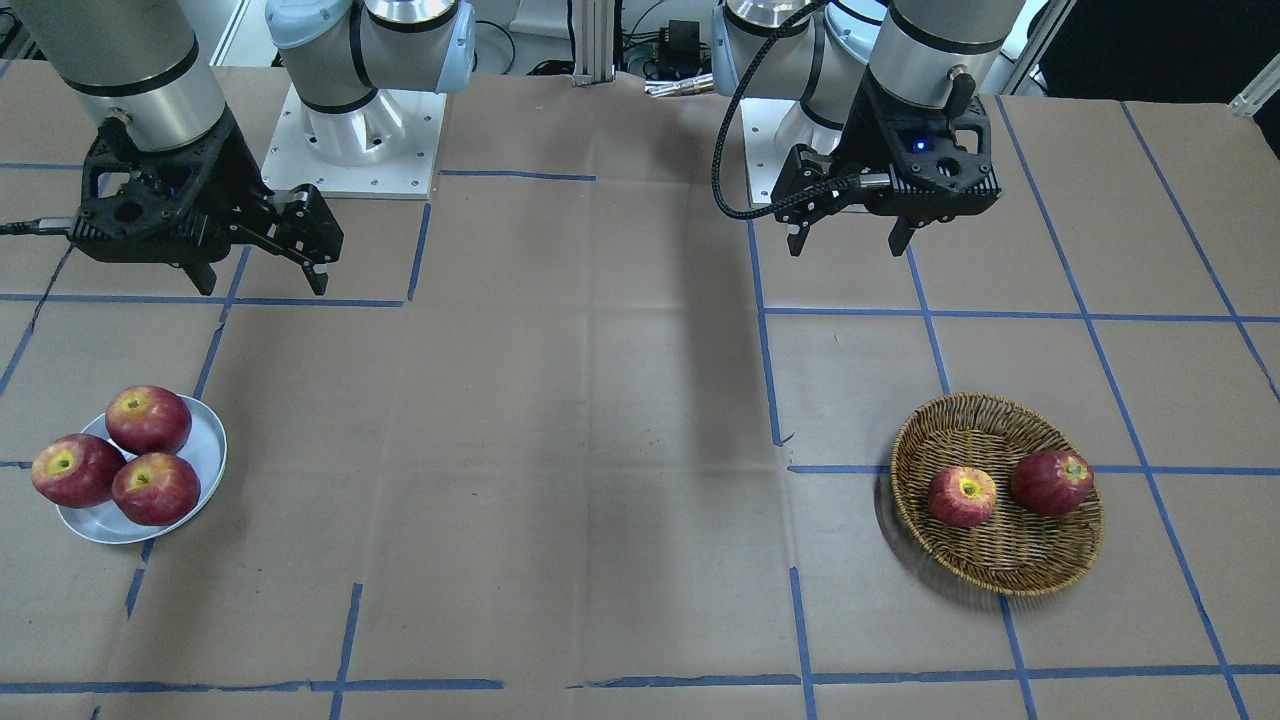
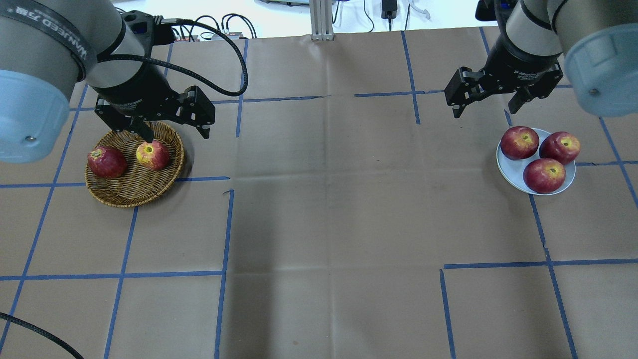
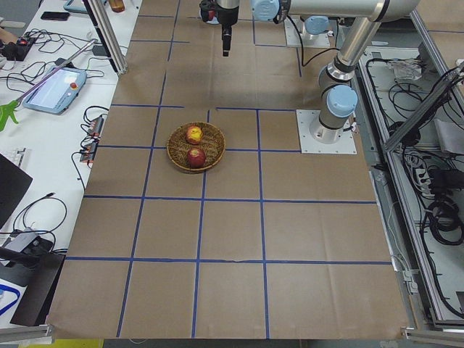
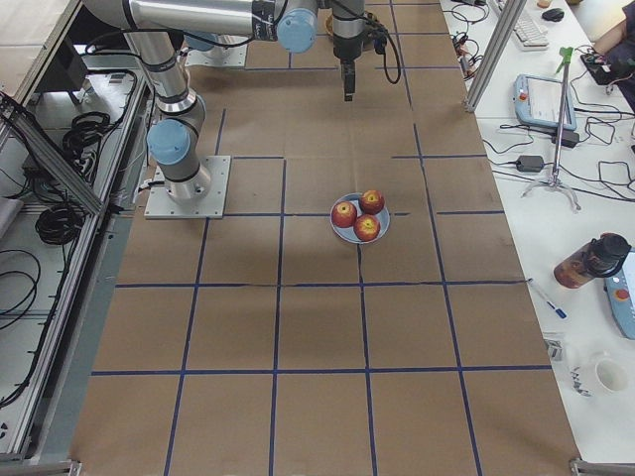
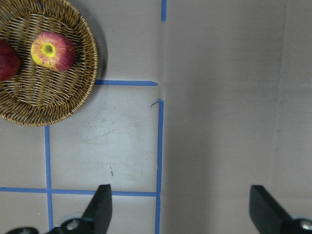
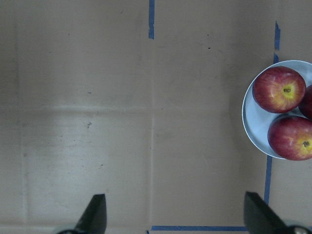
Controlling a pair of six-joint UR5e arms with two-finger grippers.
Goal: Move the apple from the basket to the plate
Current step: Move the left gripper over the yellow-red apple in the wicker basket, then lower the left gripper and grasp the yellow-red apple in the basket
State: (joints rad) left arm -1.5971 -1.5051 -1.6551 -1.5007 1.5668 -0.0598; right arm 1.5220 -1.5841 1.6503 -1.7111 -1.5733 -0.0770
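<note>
**A:** Where's the apple (image 1: pixel 962 496)?

**B:** In the basket (image 1: pixel 1000 582), beside a darker apple (image 1: pixel 1052 482); left gripper (image 1: pixel 846 246) hangs above the worktop (image 1: pixel 600 450) off the basket's side, jaws spread, empty.

**A:** And the right?

**B:** Right gripper (image 1: pixel 262 288) spread wide too, holding nothing; the plate (image 1: pixel 100 527) carries three red apples (image 1: pixel 148 420).

I see the pale pinkish apple (image 1: pixel 962 496) sitting stem hollow up, yellow-ringed, inside the round brown wicker basket (image 1: pixel 1010 560). The small white plate (image 1: pixel 95 522) lies well apart, carrying three red apples (image 1: pixel 148 420).
</note>
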